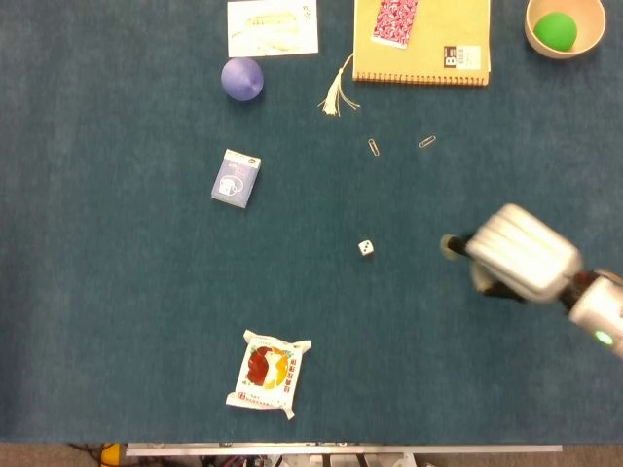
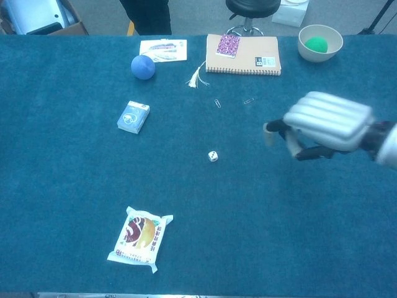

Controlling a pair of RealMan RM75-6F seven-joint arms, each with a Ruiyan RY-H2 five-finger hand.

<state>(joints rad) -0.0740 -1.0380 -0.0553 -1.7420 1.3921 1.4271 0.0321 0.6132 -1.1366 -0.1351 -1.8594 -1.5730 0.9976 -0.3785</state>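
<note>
A small white die (image 1: 366,249) (image 2: 213,156) lies alone on the blue table cloth near the middle. My right hand (image 1: 516,255) (image 2: 325,124) hovers well to the right of the die, apart from it and blurred by motion. Its fingers bend downward, the thumb sticks out to the left, and nothing is in its grasp. My left hand shows in neither view.
A snack packet (image 1: 268,373) lies front left, with a small card box (image 1: 237,178) and a purple ball (image 1: 241,78) further back. At the far edge are a leaflet (image 1: 273,27), a yellow notebook (image 1: 428,44) with a tassel (image 1: 338,97), and a bowl (image 1: 533,34) holding a green ball. Two paper clips (image 1: 375,147) lie behind the die.
</note>
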